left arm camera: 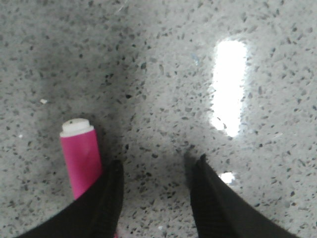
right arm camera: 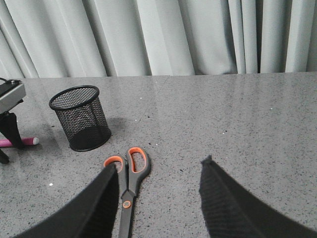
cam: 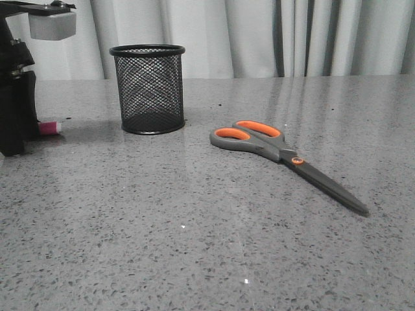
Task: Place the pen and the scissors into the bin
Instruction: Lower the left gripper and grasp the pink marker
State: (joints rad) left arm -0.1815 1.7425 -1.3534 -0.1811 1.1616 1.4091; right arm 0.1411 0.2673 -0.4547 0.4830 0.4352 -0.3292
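Left gripper [left arm camera: 156, 171] down at the table [cam: 194, 246] on the far left, jaws spread with bare speckled surface between the fingertips. Pen [left arm camera: 80, 158] lies flat on the table just outside one finger [left arm camera: 106, 198], not between the jaws; its white tip points away from the wrist, its lower end hidden under that finger. In the front view only a short pink stub of the pen shows past the black arm. Bin [cam: 149, 87] stands upright to the right of the left gripper, near but apart from it, no contents visible through the mesh. Scissors [cam: 285, 159] lie flat further right, blades closed, orange-lined handles toward the bin, tips pointing away. Right gripper [right arm camera: 158, 173] hangs above the table, jaws wide apart, holding nothing; the scissors show between its fingers, just beside the left one, handles ahead of the fingertips, bin beyond them.
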